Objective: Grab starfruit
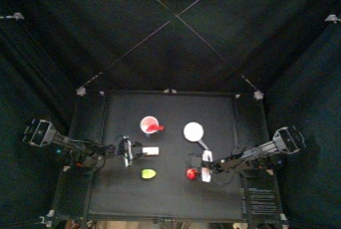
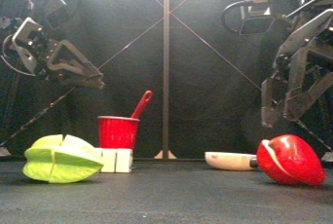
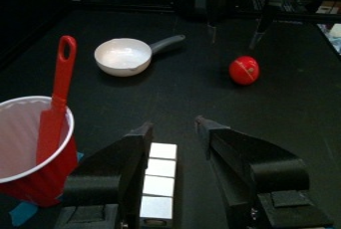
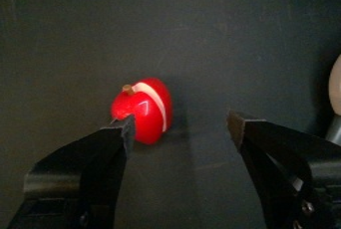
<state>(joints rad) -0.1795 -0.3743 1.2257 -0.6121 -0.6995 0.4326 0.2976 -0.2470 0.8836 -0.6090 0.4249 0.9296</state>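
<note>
The starfruit (image 2: 61, 159), a yellow-green ridged lump, lies on the black table (image 1: 107, 114) near its front edge, on the left half, just in front of a small stack of white blocks (image 2: 117, 160) and apart from both arms. In the top view it (image 1: 147, 174) sits closer to the front than the left gripper (image 1: 130, 153), which hangs above the table beside the blocks with its jaws spread wide and nothing between them; its own wrist view shows the white blocks (image 3: 159, 178) lying between and below the open jaws. A red cup (image 3: 32, 148) with a red spoon (image 3: 56, 99) standing in it is next to the blocks. Farther back sits a white pan (image 3: 123, 56) with a dark handle. On the right half, a red fruit (image 4: 143, 110) lies on the table, and the right gripper (image 4: 178, 138) hovers over it with its jaws wide apart, holding nothing.
</note>
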